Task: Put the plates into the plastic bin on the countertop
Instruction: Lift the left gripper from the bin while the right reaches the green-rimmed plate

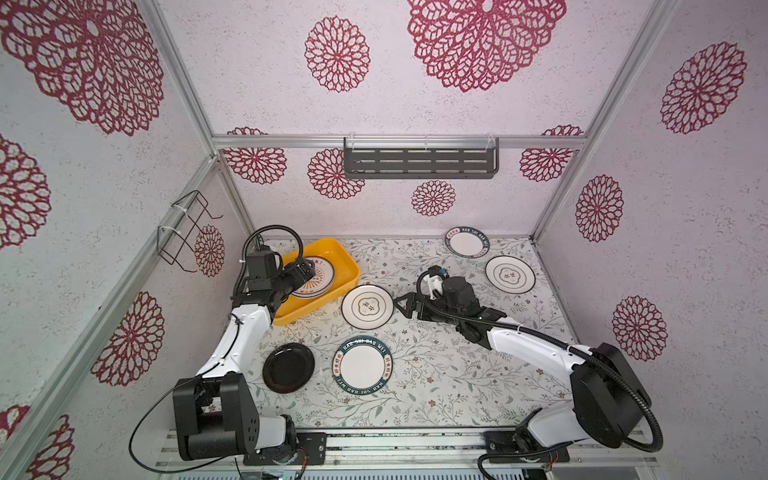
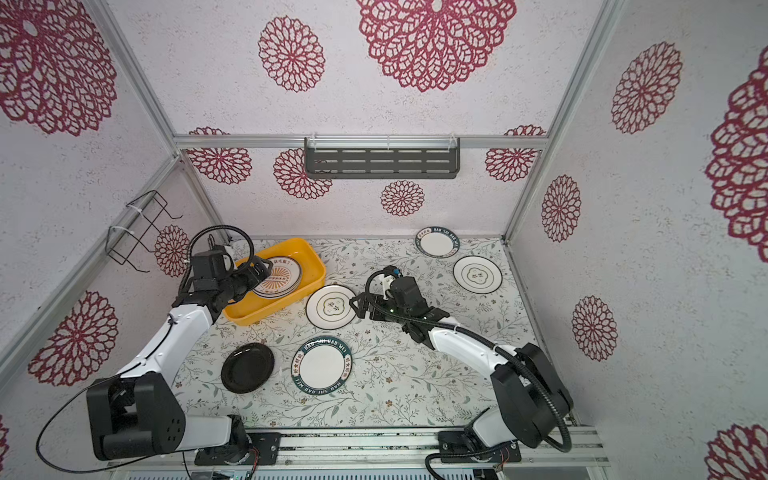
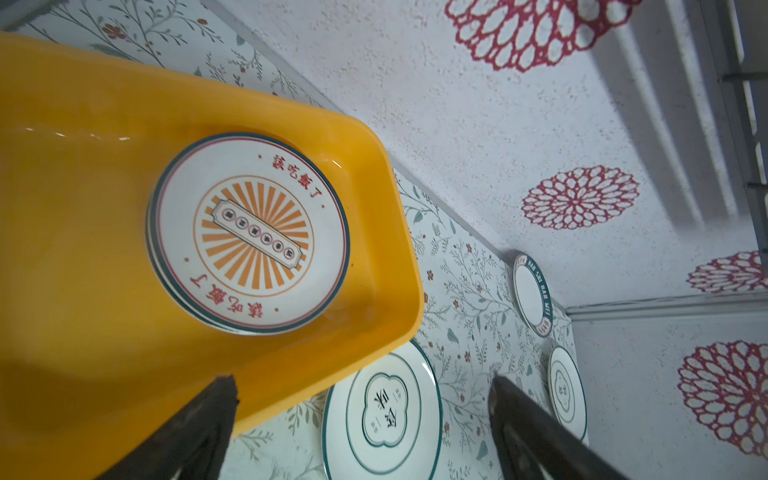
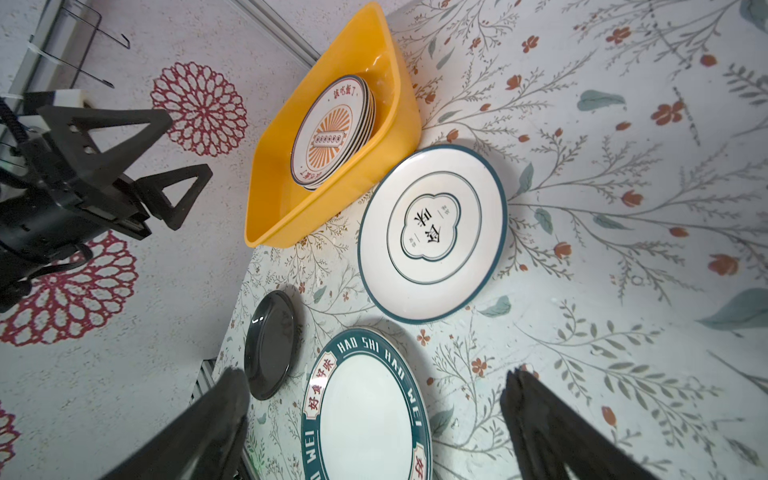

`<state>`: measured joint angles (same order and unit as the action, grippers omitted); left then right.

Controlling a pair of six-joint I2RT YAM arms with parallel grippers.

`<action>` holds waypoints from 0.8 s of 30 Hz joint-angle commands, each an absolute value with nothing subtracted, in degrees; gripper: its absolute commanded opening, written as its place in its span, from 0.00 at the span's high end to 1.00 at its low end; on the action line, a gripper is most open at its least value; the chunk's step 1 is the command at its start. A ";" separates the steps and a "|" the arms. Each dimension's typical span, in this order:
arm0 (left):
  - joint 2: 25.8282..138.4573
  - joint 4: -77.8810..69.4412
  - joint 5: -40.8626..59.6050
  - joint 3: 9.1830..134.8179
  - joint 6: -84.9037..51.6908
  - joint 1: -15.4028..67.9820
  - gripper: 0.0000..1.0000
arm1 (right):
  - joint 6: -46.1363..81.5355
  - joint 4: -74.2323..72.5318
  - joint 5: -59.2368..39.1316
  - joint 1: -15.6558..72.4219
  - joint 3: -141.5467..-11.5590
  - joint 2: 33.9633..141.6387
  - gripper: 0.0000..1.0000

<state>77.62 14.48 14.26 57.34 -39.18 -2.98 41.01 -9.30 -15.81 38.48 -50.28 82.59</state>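
1. Left gripper (image 4: 190, 142) hovers over the plastic bin (image 1: 348, 266), jaws apart, empty
2. Sunburst plates (image 3: 249, 232) lie stacked inside (the black plate (image 1: 288, 368) sits on the countertop (image 1: 436, 374))
3. Right gripper (image 4: 376, 374) gapes empty beside a flower-outline plate (image 1: 367, 306)

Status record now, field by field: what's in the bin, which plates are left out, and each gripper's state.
plastic bin: holds a plate stack, sunburst plate on top
out on countertop: five: black plate, front lettered plate, back lettered plate, flower plate by the bin, flower plate at right
left gripper: open, empty, over the bin
right gripper: open, empty, beside the flower plate by the bin
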 commanded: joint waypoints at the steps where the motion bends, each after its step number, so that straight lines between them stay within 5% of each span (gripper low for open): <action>1: 73.94 17.42 11.89 55.34 -38.61 0.32 0.03 | 40.77 -9.72 -14.33 39.96 -48.89 80.25 0.01; 18: 60.62 23.68 9.60 41.94 -42.03 13.35 0.03 | 45.04 -14.19 -11.40 48.02 -39.83 80.91 0.01; 24: 57.69 22.63 9.51 37.91 -44.00 15.09 0.03 | 52.14 -29.57 -17.75 48.54 -35.16 86.99 0.05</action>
